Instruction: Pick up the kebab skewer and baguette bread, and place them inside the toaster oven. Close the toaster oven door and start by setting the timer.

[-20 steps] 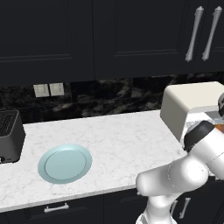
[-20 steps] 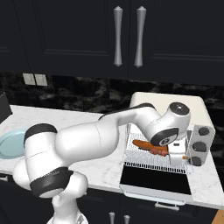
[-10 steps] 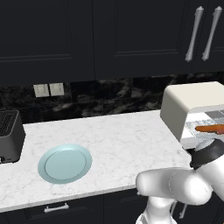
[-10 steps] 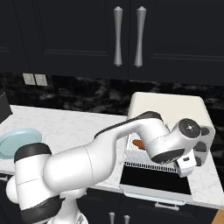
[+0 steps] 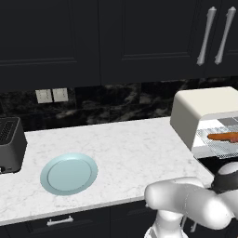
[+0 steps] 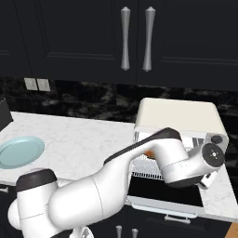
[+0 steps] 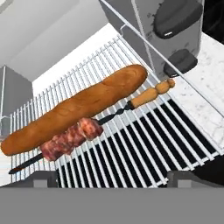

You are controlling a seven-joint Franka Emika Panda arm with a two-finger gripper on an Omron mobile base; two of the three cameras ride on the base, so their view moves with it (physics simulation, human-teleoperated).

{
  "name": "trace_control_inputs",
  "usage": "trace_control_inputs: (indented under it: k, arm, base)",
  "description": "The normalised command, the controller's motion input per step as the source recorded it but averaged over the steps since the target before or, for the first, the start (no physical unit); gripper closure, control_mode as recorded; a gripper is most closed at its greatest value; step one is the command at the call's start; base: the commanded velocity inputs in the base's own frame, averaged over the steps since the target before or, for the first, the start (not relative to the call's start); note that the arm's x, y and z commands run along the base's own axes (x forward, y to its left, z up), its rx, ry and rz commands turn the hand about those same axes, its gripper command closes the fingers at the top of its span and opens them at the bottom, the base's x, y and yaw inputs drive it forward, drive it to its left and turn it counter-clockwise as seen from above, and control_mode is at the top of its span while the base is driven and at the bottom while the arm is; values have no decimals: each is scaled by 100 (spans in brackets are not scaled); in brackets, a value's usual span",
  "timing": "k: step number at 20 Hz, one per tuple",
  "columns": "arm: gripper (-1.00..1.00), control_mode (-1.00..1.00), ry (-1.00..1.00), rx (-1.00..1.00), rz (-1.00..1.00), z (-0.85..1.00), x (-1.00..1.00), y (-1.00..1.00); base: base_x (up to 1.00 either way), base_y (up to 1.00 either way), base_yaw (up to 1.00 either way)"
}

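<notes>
A black toaster (image 5: 10,144) sits at the counter's (image 5: 116,148) far left, with a pale blue plate (image 5: 69,173) to its right. Further right stands the toaster oven (image 6: 179,122), its door (image 6: 165,191) dropped open and flat. On the wire rack (image 7: 144,131) inside, the baguette (image 7: 74,109) lies alongside the skewer (image 7: 87,129), touching it. The gripper (image 7: 111,177) hangs just before the rack, fingers spread wide, holding nothing.

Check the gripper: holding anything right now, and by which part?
Nothing is held. The gripper is open, its tips at the front edge of the wire rack; the baguette bread and kebab skewer lie free on it.
</notes>
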Motion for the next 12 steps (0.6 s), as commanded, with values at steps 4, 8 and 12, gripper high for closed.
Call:
trace_control_inputs:
  k: [4, 8, 12]
  arm:
    - [-100, -100, -19, -32, 50, -27, -44, 9]
    - [-100, -100, -29, -27, 40, -39, -35, 18]
    - [-100, -100, -31, -22, 28, -34, -6, 19]
  base:
    - [0, 0, 0]
    - [0, 0, 0]
    - [0, 0, 0]
